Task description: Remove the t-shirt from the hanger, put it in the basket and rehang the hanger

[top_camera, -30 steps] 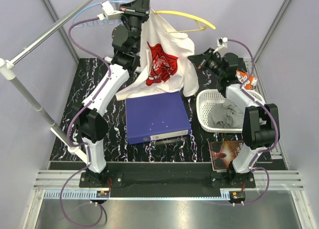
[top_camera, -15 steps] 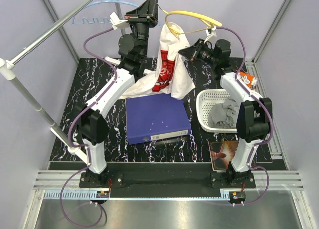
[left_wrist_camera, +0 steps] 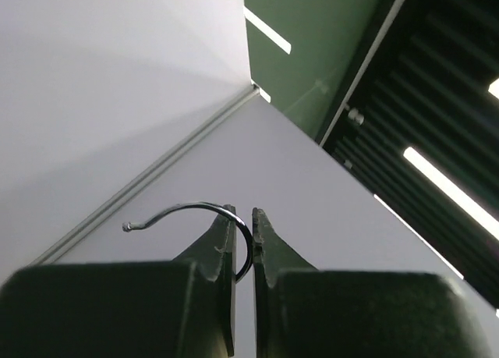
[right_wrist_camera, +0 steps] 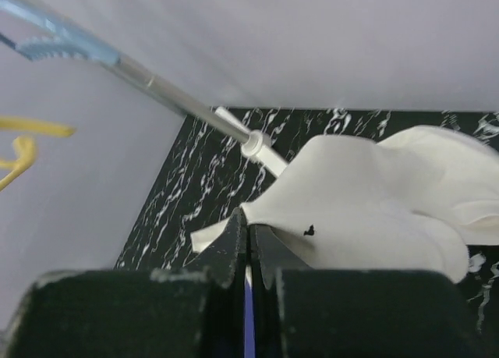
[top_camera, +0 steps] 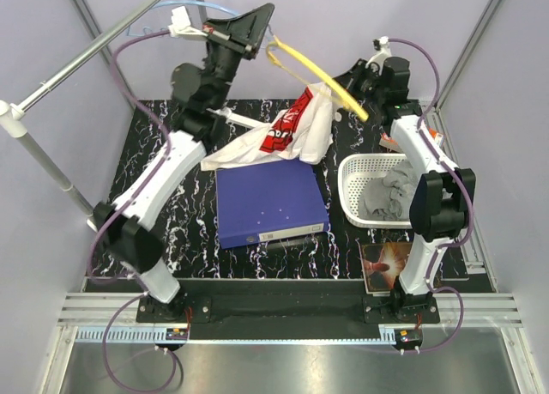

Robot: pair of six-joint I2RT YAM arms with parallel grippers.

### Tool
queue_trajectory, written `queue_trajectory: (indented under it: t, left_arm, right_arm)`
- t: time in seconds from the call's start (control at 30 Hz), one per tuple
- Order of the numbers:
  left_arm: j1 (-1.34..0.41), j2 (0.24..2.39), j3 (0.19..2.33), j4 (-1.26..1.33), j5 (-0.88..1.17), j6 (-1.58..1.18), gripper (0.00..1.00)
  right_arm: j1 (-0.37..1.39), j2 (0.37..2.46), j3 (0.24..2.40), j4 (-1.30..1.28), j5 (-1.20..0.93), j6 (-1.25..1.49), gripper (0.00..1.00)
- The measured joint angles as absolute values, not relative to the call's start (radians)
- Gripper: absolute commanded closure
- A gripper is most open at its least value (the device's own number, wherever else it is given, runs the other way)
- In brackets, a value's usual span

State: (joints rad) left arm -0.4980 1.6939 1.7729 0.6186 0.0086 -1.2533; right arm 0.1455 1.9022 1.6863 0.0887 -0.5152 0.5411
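Note:
The white t-shirt (top_camera: 283,136) with a red print droops from the raised right gripper (top_camera: 346,87) onto the mat and the blue binder. The right gripper (right_wrist_camera: 249,221) is shut on an edge of the t-shirt (right_wrist_camera: 366,202). The yellow hanger (top_camera: 319,68) is held high at the back, tilted, with only its lower end still near the cloth. The left gripper (top_camera: 264,21) is raised and shut on the hanger's metal hook (left_wrist_camera: 191,214); the hook wire runs between its jaws (left_wrist_camera: 243,241).
A blue binder (top_camera: 270,201) lies mid-mat. A white basket (top_camera: 352,166) with grey cloth stands at the right. A snack packet (top_camera: 429,136) is behind it. A book (top_camera: 390,265) lies near the right base. A metal rail (top_camera: 51,166) crosses the left side.
The left gripper tilted the hanger; the t-shirt slid off it and dropped lower over the binder. The right gripper moved up and back with the cloth.

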Motion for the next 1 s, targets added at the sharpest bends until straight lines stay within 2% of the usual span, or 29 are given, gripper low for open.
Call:
queue_trajectory:
  t: [0.2,0.4,0.53,0.63,0.8,1.0]
  left_arm:
    - [-0.485,1.38,1.576,0.495,0.164,-1.011,1.0]
    - [-0.485,1.089,1.333,0.388,0.208,-0.847,1.0]
    - [-0.485,0.987,1.233,0.263,0.213,-0.751,1.0]
    - [-0.485,0.954,1.198,0.167,0.206,-0.686,1.0]
    - [-0.485,0.905,1.16,0.046,0.179,-0.612,1.0]
    - [-0.485,0.884,1.149,0.038,0.171,-0.59,1.0]
  right_arm:
    - [0.043,1.911,1.816,0.009,-0.527,0.55,1.0]
    - [0.032,1.918,2.075,-0.12,-0.548,0.512,1.0]
    - [0.038,1.99,2.37,-0.2,-0.58,0.503,1.0]
    - [0.044,2.024,2.487,-0.245,-0.604,0.501,1.0]
    - [0.067,2.046,2.479,-0.294,-0.624,0.493,1.0]
    - [0.102,2.104,2.397,-0.39,-0.62,0.475,1.0]
